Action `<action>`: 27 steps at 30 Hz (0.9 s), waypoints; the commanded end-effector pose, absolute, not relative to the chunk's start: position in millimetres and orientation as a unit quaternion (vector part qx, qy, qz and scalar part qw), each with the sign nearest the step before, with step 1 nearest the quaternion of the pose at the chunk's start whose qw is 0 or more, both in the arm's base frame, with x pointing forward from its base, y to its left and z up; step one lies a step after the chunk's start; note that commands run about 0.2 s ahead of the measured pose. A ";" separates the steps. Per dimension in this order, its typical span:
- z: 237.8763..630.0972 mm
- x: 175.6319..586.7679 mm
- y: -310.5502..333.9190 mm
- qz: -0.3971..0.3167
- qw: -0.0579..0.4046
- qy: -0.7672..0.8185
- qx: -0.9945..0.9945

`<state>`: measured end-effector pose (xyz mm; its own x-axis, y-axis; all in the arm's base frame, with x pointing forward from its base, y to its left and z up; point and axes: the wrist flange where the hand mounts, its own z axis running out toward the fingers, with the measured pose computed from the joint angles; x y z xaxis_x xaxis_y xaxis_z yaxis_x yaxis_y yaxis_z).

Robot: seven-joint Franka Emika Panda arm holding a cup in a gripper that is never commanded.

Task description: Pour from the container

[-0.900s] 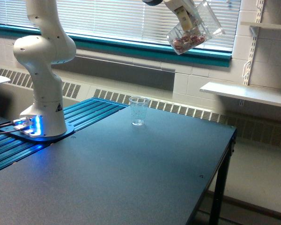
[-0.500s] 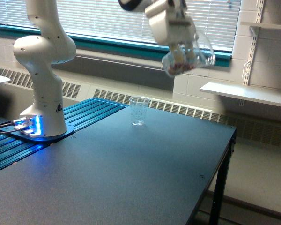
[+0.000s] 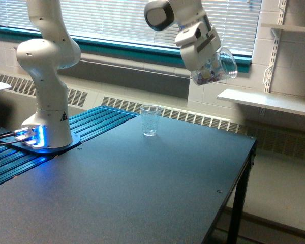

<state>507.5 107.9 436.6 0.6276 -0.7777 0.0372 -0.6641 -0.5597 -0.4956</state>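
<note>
The white robot gripper [image 3: 206, 63] is closed around the clear, wide-mouthed plastic container [image 3: 218, 66], which hangs tilted in the air above the far edge of the dark table [image 3: 142, 193], its mouth pointing to the exterior view's right. This container seems light, thin and easy to crush, so a grip on its side wall with moderate force looks best; it holds a small heap of reddish and pale bits near its bottom. The small clear speckled cup [image 3: 151, 120] stands upright near the far edge, and it looks empty.
</note>
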 end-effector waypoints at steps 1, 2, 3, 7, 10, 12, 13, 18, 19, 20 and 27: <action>431.6 468.0 200.2 -0.091 0.264 0.403 -0.872; 431.6 462.5 210.3 -0.089 0.267 0.400 -0.872; 431.1 459.3 215.3 -0.089 0.268 0.400 -0.872; 430.0 442.8 238.7 -0.085 0.275 0.400 -0.870; 431.8 430.7 252.6 -0.083 0.283 0.400 -0.868; 431.2 424.3 257.2 -0.082 0.284 0.402 -0.867; 431.3 420.1 259.9 -0.082 0.285 0.403 -0.866; 435.2 402.0 269.2 -0.080 0.295 0.413 -0.858; 436.7 399.2 270.8 -0.078 0.298 0.416 -0.855; 437.6 395.1 273.2 -0.077 0.301 0.417 -0.854; 426.5 355.3 297.2 -0.047 0.306 0.428 -0.849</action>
<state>385.1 275.2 433.7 0.6543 -0.7462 -0.1224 -0.6595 -0.4840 -0.5752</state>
